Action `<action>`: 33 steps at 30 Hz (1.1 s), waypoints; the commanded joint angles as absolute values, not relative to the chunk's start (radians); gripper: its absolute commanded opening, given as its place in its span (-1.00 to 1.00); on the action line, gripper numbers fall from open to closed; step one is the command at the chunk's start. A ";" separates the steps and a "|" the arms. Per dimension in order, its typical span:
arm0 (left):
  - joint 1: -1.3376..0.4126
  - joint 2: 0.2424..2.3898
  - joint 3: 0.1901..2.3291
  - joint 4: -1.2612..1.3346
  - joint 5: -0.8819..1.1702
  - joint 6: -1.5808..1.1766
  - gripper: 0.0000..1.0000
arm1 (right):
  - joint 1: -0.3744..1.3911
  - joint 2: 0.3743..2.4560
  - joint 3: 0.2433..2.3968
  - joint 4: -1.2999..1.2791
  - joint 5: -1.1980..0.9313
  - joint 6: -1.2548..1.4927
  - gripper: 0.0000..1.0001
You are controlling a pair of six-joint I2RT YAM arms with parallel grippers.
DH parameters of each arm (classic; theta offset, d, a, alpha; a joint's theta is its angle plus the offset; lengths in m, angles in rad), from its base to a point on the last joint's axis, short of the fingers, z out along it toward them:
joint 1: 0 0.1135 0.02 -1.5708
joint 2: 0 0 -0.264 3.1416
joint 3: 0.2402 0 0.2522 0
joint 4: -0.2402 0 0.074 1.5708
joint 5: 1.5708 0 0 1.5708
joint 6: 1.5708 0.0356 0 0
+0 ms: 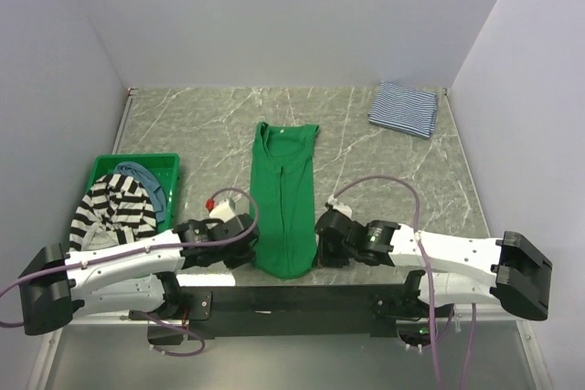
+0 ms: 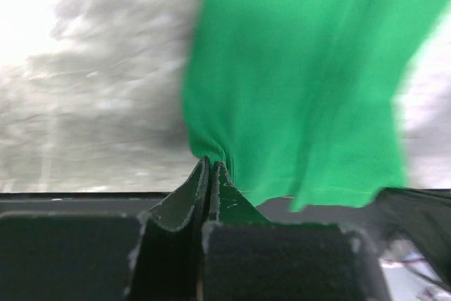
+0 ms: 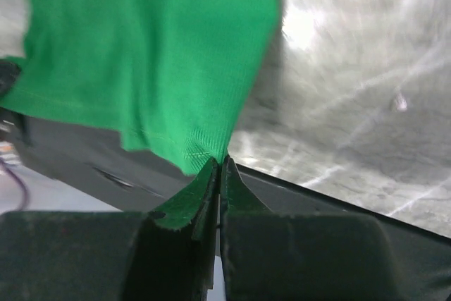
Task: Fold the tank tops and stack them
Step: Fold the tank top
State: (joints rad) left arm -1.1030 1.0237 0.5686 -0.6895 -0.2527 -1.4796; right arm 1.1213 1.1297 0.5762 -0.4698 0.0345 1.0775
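Pinching near hem corners of green tank top (image 1: 285, 198), which lay lengthwise on the worktop (image 1: 393, 180): left gripper (image 2: 210, 168) and right gripper (image 3: 218, 166), both clamped shut. Risk: shallow bites could slip, skewing fold.

From my left wrist, the green tank top (image 2: 303, 75) is smeared and runs off the upper edge, and the bench (image 2: 91, 103) behind it is a grey blur. The top's pinched hem vanishes inside my left tool (image 2: 210, 167) and my right tool (image 3: 220, 163). In the green bin (image 1: 137, 159), the black-white striped top (image 1: 119, 212) covers most of the dusty blue top (image 1: 151, 180).
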 commanded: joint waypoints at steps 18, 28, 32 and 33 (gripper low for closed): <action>-0.638 1.319 0.919 -0.423 -0.304 -1.078 -0.99 | 0.747 1.482 0.995 -0.356 0.063 0.824 -1.00; -0.482 1.712 1.155 -0.258 -0.196 -0.956 -0.69 | 0.562 1.799 1.249 -0.364 0.037 0.747 -0.76; -0.457 1.756 1.192 -0.215 -0.181 -0.919 -0.04 | 0.512 1.847 1.293 -0.348 0.002 0.713 -0.25; -0.450 1.750 1.187 -0.225 -0.195 -0.929 0.03 | 0.509 1.848 1.299 -0.353 0.006 0.703 -0.20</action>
